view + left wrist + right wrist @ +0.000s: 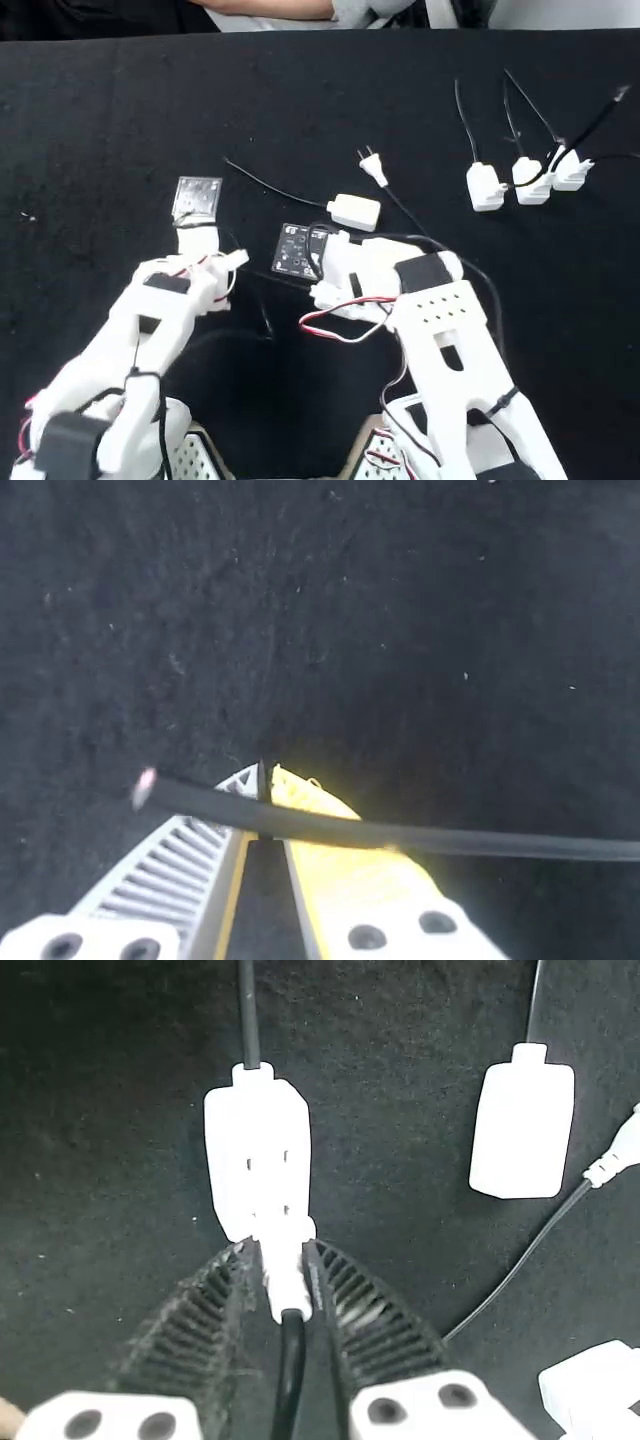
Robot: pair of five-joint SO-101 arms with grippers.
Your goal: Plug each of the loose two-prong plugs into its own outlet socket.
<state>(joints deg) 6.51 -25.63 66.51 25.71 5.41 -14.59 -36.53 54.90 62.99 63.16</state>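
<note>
Broadly, across the black tabletop (100, 120), the risk I judge likeliest lies with the white outlet socket (258, 1150). It sits loose, so a push with the prongs off its slots would shove it away instead of seating anything, or would twist the load in the grip. That socket lies straight ahead of the right pincer (282, 1252), which pinches a white two-prong plug (285, 1282) whose nose touches the socket's near end. I cannot tell whether the prongs have entered. The left pincer (262, 780) is pressed nearly together, with a black cable (450, 838) lying across its tips.
</note>
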